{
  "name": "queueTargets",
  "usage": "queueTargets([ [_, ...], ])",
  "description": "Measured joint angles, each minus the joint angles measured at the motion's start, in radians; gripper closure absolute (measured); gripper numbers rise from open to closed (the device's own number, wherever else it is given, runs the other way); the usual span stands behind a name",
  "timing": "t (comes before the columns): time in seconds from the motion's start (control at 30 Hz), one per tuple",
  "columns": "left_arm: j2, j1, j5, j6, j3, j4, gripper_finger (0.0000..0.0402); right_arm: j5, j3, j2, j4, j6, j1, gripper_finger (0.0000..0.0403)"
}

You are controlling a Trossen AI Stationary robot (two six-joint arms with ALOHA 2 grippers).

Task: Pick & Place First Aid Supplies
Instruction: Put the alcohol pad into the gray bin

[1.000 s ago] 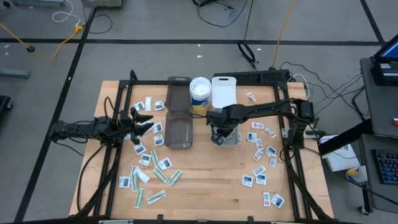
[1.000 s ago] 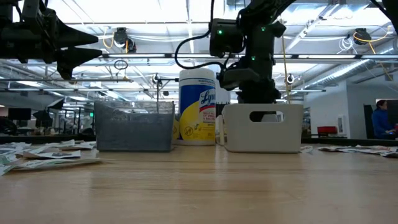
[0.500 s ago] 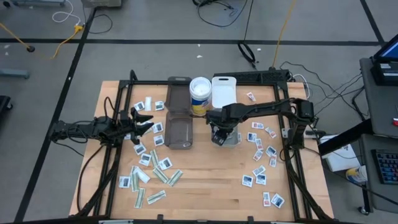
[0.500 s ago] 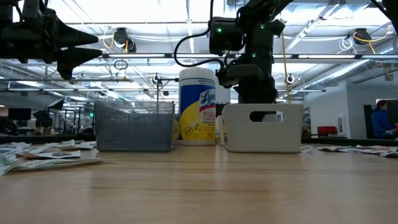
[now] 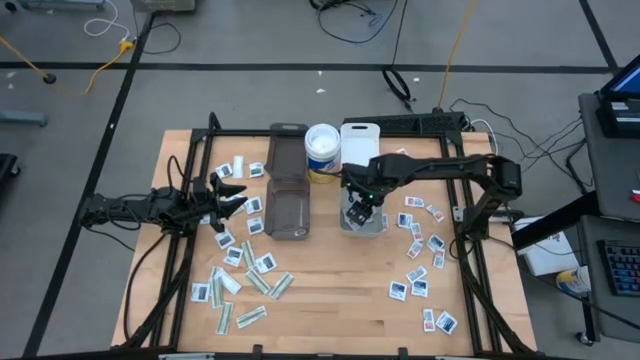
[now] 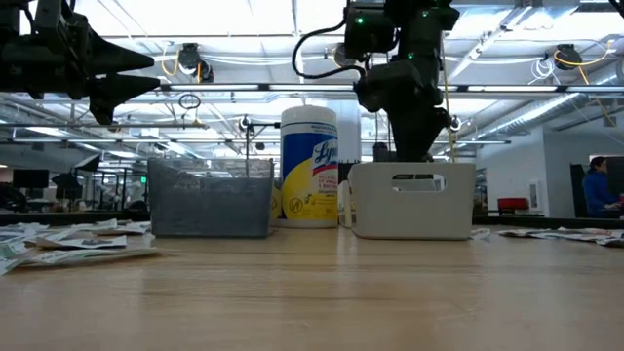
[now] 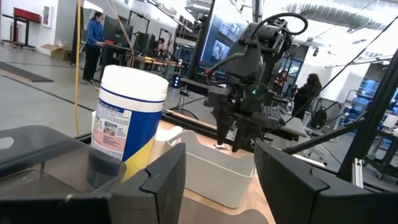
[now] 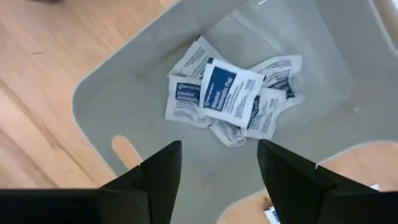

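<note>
Right gripper (image 8: 217, 180) hanging over clear bin (image 8: 124, 93), fingers (image 8: 158, 177) spread, gripping nothing. Directly past fingertips: pile of white square packets (image 8: 227, 96) lying on bin floor, several overlapping. Left gripper (image 5: 232, 193) hovering apart, fingers parted and empty, packets on table around and below it, smoky bin (image 5: 288, 205) just beyond fingertips. Progress: 1 small pile binned; many packets and green-white strips (image 5: 250, 285) left scattered on left side, more squares (image 5: 415, 255) on right. Judging task early, most supplies remaining.
</note>
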Motion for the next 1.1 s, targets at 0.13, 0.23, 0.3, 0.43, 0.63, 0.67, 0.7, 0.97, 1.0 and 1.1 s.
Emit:
queueTargets([
  [0.13, 0.0, 0.0, 0.0, 0.0, 0.0, 0.0, 0.0206, 0.002, -0.083, -0.073, 0.003, 0.058, -0.007, 0.0195],
  [0.23, 0.0, 0.0, 0.0, 0.0, 0.0, 0.0, 0.0206, 0.006, -0.163, -0.14, 0.006, 0.108, -0.018, 0.0195],
  [0.3, 0.0, 0.0, 0.0, 0.0, 0.0, 0.0, 0.0206, 0.006, -0.218, -0.189, 0.012, 0.131, -0.029, 0.0195],
  [0.43, 0.0, 0.0, 0.0, 0.0, 0.0, 0.0, 0.0206, 0.004, -0.324, -0.278, 0.009, 0.16, -0.059, 0.0195],
  [0.63, 0.0, 0.0, 0.0, 0.0, 0.0, 0.0, 0.0206, 0.005, -0.445, -0.386, 0.009, 0.165, -0.114, 0.0195],
  [0.67, 0.0, 0.0, 0.0, 0.0, 0.0, 0.0, 0.0206, 0.003, -0.46, -0.401, 0.008, 0.167, -0.124, 0.0195],
  [0.7, 0.0, 0.0, 0.0, 0.0, 0.0, 0.0, 0.0206, 0.002, -0.473, -0.414, 0.008, 0.171, -0.132, 0.0195],
  [0.97, 0.0, 0.0, 0.0, 0.0, 0.0, 0.0, 0.0206, 0.006, -0.604, -0.432, 0.069, 0.19, -0.154, 0.0195],
  [1.0, 0.0, 0.0, 0.0, 0.0, 0.0, 0.0, 0.0206, 0.006, -0.618, -0.428, 0.087, 0.196, -0.153, 0.0195],
  [1.1, 0.0, 0.0, 0.0, 0.0, 0.0, 0.0, 0.0206, 0.006, -0.65, -0.423, 0.14, 0.205, -0.146, 0.0195],
])
